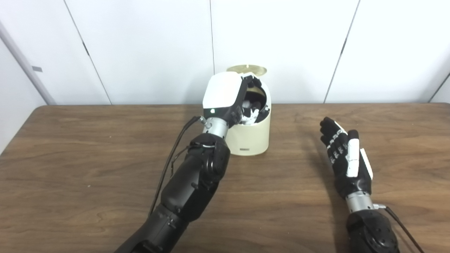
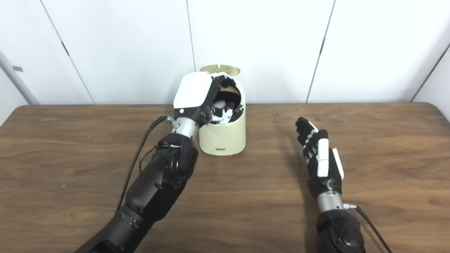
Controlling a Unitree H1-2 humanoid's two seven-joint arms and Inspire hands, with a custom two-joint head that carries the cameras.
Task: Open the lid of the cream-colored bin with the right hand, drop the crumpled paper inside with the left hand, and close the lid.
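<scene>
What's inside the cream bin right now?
The left hand reaches into the open mouth of the cream bin, lid up behind. Something white, probably the crumpled paper, shows among its fingers. The bin's bottom is hidden by the hand and wall.

The small label on the bin (image 1: 248,140) is unreadable.

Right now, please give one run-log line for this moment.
cream-colored bin: lid open | left hand: at opening | right hand: open, apart
</scene>
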